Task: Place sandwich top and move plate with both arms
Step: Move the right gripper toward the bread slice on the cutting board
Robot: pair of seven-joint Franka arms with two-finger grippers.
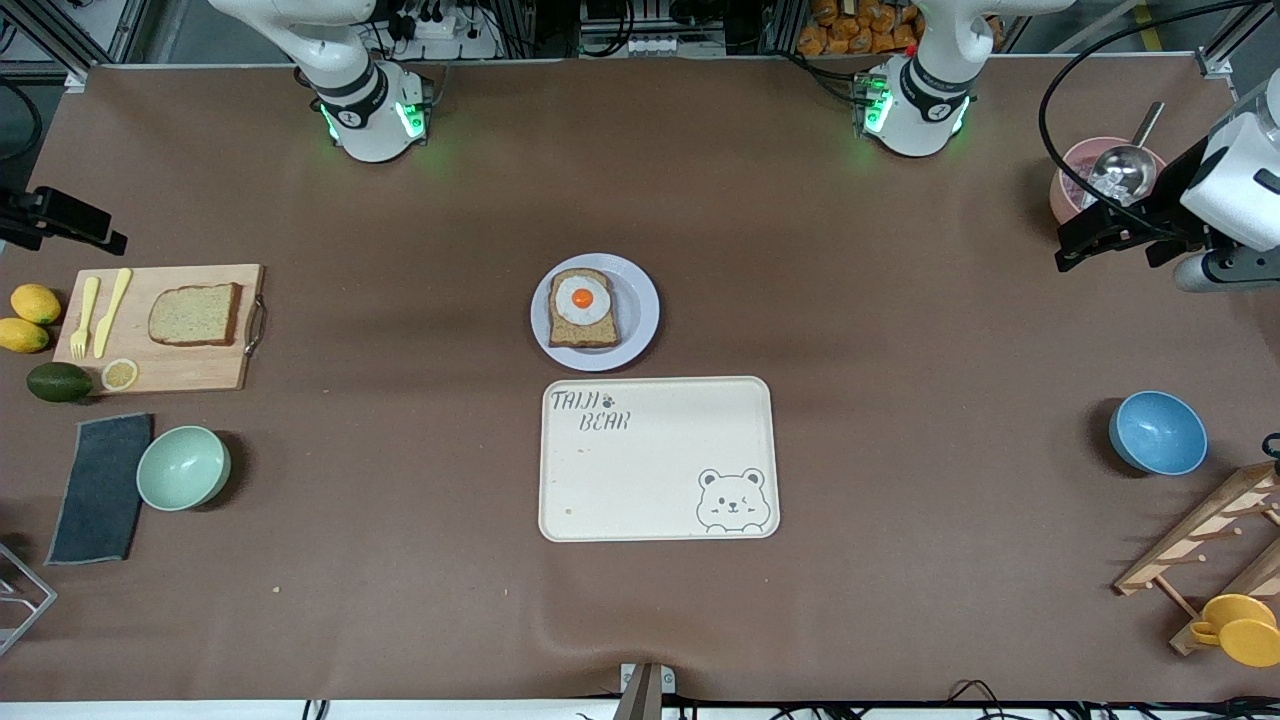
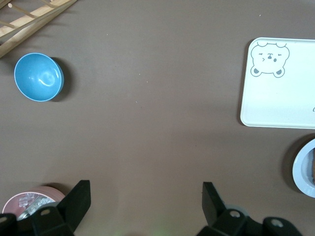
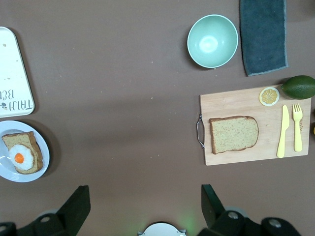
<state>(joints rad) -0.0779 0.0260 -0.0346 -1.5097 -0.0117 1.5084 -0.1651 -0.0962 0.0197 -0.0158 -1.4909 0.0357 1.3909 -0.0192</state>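
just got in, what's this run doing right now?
Nothing is held yet. The sandwich top lies bare on the cutting board at the right arm's end of the table. The plate, with egg-topped bread on it, sits mid-table beside the bear tray, farther from the front camera. The right tool hangs open over bare table between plate and board. The left tool hangs open over the table near the pink bowl.

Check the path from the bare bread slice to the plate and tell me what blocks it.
Nothing visible does. The sandwich top lies on the cutting board; only bare table separates it from the plate holding the egg slice.
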